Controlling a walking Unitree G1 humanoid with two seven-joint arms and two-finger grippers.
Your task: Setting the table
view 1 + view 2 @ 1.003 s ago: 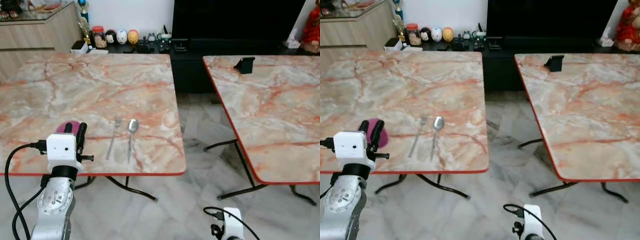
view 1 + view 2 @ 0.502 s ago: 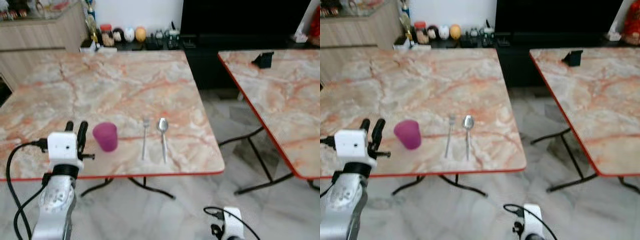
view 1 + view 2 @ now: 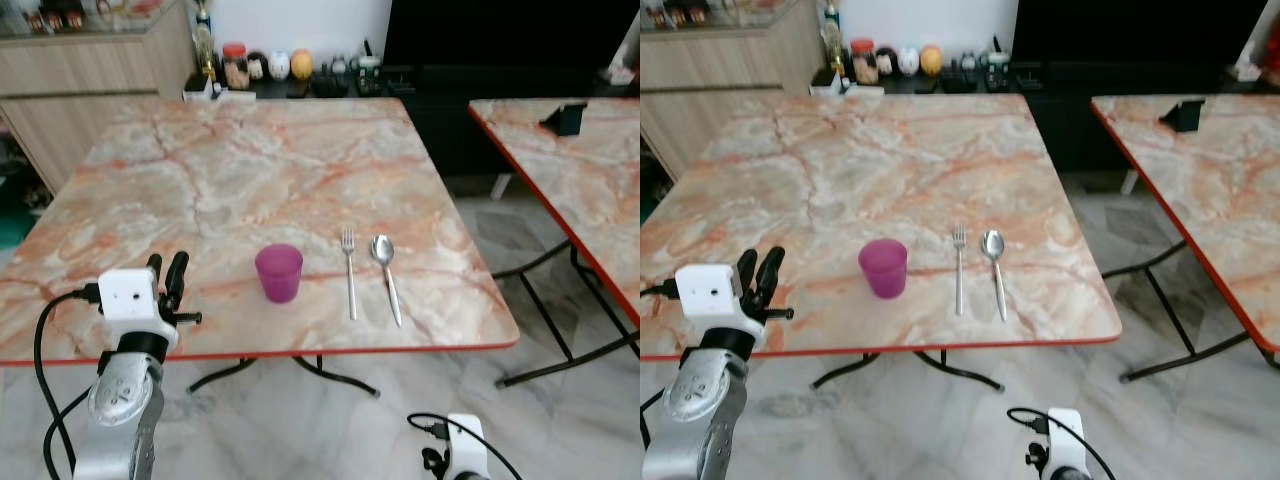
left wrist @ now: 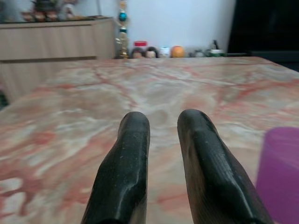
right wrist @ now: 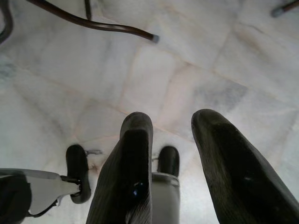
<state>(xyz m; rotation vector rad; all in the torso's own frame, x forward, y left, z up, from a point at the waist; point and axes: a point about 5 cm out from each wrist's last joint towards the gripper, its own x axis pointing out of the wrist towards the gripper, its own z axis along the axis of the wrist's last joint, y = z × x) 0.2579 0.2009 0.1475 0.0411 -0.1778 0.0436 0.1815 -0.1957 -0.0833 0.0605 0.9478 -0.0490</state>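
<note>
With a purple cup (image 3: 278,272), fork (image 3: 349,272) and spoon (image 3: 385,276) near the marble surface's (image 3: 250,170) front edge, the left gripper (image 3: 166,277), jaws slightly parted and empty, likely reaches next for the cup; the right gripper (image 5: 182,154) hangs open.

Head stereo pair looks forward and down from above the table (image 3: 120,330) near edge; both eyes share the marble top and second table (image 3: 1230,200). Left wrist view sits low, close over the tabletop, facing the far sideboard (image 4: 56,39). Right wrist view faces straight down at the floor (image 5: 196,70).
</note>
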